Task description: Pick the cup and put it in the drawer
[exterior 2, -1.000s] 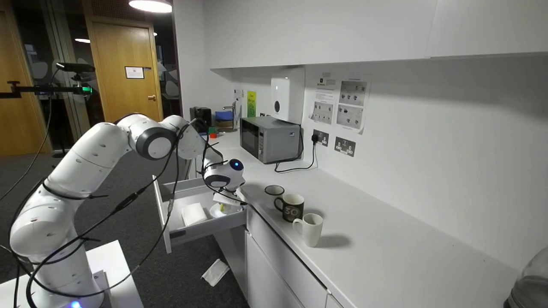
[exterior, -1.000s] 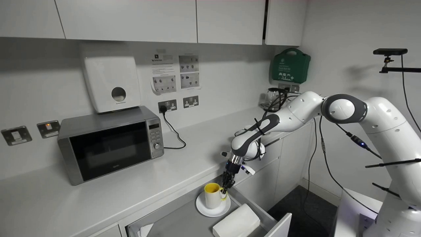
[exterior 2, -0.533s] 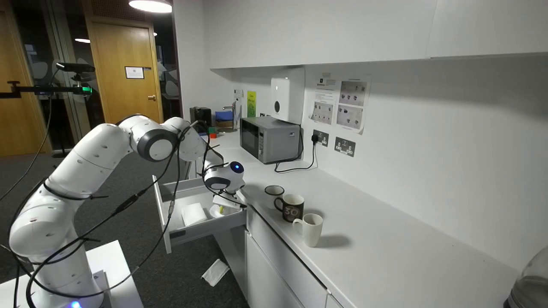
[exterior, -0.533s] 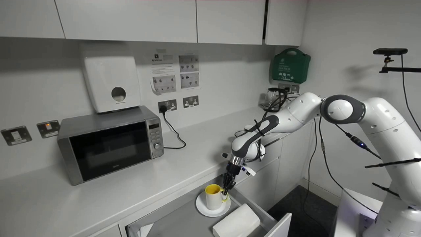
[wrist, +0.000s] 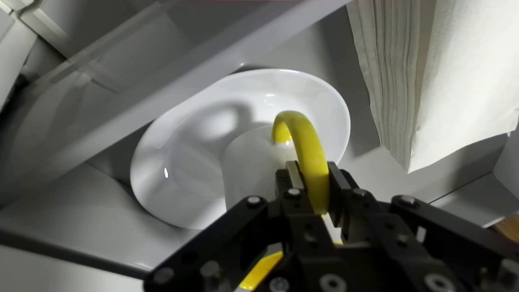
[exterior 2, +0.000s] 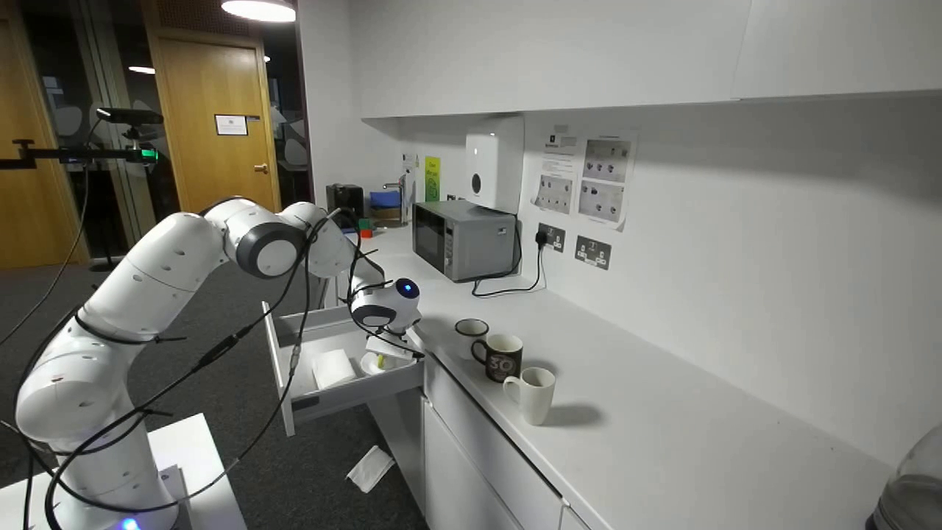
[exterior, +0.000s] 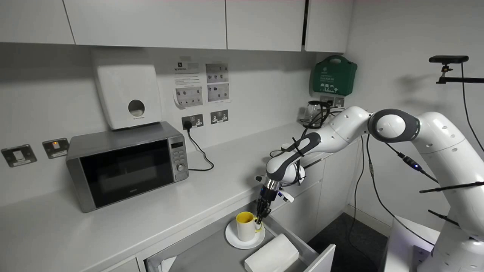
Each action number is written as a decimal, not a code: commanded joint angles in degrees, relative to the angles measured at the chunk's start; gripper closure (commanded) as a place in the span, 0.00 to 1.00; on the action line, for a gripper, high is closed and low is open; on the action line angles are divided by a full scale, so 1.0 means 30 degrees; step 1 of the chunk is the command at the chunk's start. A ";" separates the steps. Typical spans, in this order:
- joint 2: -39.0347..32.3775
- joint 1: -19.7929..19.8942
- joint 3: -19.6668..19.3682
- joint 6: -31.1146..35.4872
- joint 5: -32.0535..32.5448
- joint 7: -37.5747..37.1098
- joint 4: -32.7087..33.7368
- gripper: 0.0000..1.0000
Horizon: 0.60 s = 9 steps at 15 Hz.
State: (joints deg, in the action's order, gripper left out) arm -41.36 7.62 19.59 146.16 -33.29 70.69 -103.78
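Note:
The cup (exterior: 245, 231) is white outside, yellow inside, with a yellow handle. It stands upright on a white plate (exterior: 231, 241) in the open white drawer (exterior: 321, 260). The drawer also shows in an exterior view (exterior 2: 368, 390), where the arm hides most of the cup. In the wrist view the cup (wrist: 247, 170) is partly behind my fingers, over the plate (wrist: 182, 182). My gripper (wrist: 313, 174) is shut on the cup's yellow handle, one finger on each side. In an exterior view the gripper (exterior: 259, 220) points down at the cup's handle side.
A stack of white paper towels (exterior: 272, 253) lies in the drawer beside the plate. A grey microwave (exterior: 128, 170) stands on the counter. A dark-and-white mug (exterior 2: 503, 357), a tall white mug (exterior 2: 537, 397) and a pale dark-rimmed mug (exterior 2: 469, 338) stand near the counter edge.
Over the last second my gripper and the cup have shifted together very slightly, a few pixels down and right in an exterior view. In the last half second almost nothing has moved.

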 commanded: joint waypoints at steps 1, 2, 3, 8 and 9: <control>0.0283 0.0657 0.0558 -0.0126 0.0156 0.0903 -0.0184 0.95; 0.0258 0.0653 0.0554 -0.0134 0.0183 0.0910 -0.0169 0.95; 0.0232 0.0654 0.0556 -0.0130 0.0213 0.0933 -0.0155 0.95; 0.0095 0.0625 0.0540 -0.0197 0.0599 0.0917 -0.0022 0.95; 0.0066 0.0629 0.0547 -0.0207 0.0695 0.0898 0.0009 0.95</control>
State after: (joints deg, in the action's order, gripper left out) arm -41.48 7.62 19.59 146.16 -32.08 70.79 -103.78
